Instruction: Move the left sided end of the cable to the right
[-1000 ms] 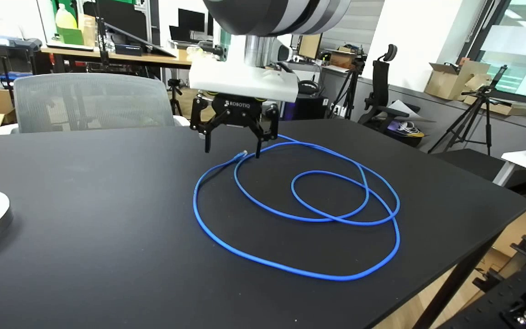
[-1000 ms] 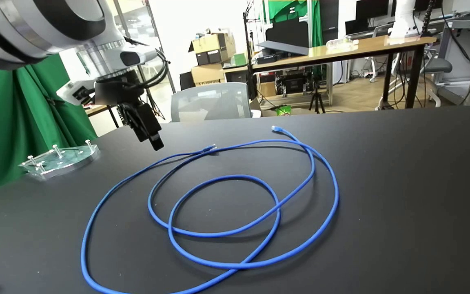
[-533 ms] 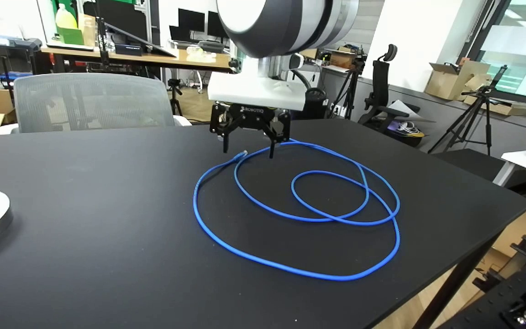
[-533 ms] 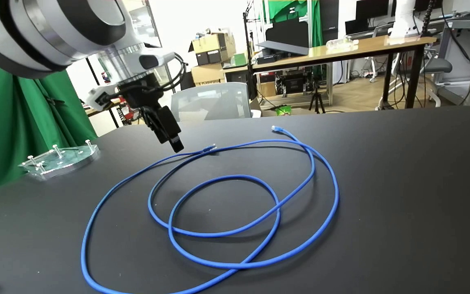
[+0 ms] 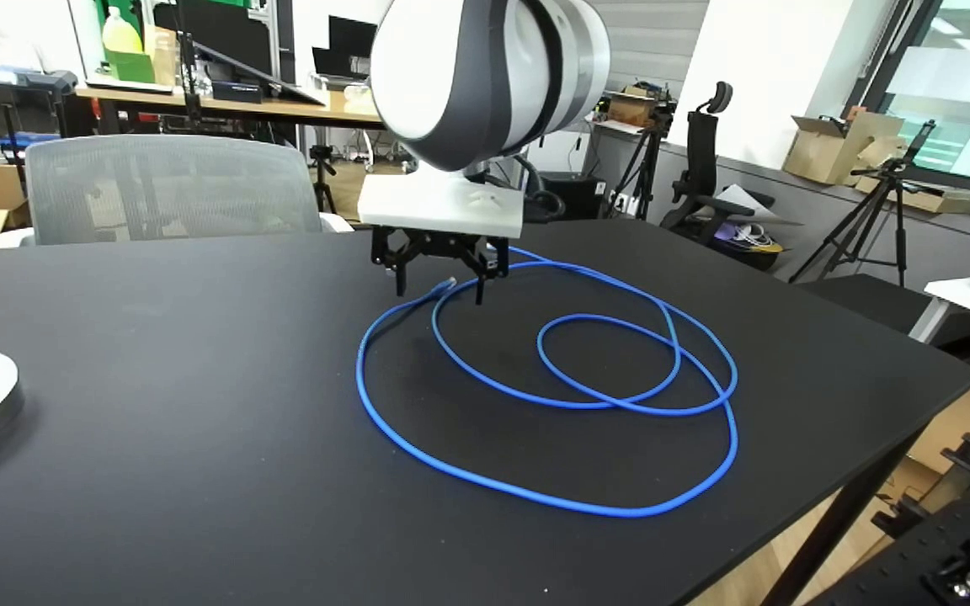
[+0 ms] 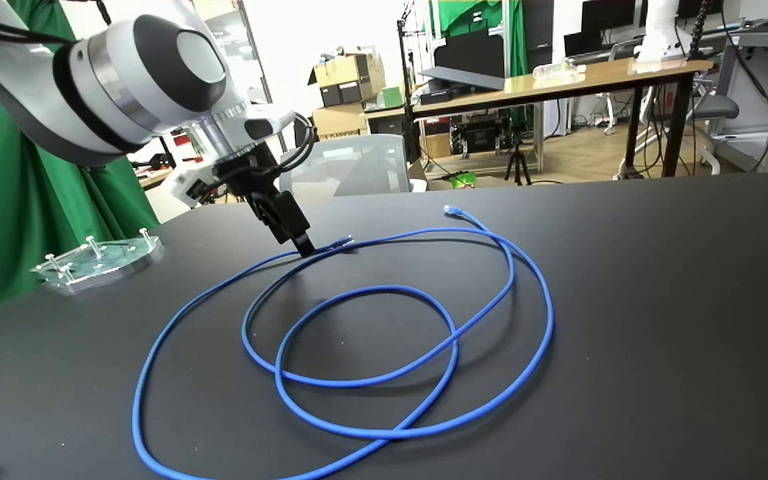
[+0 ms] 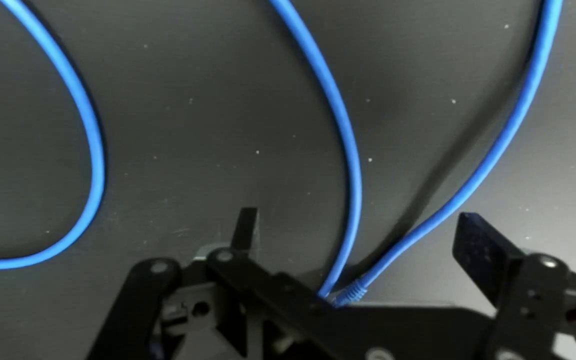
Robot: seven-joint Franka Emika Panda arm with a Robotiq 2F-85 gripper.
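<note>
Over the surface [image 5: 199,404], the fingers [image 7: 488,255] stand spread, flanking the cable [image 7: 438,216] near its plug [image 7: 353,293], presumably to pinch it for the carry right.

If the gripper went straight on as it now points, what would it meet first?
Most likely the black tabletop: the open gripper points down, with the blue cable between its fingers in the wrist view. Depth is unclear, so it might brush the cable first.
</note>
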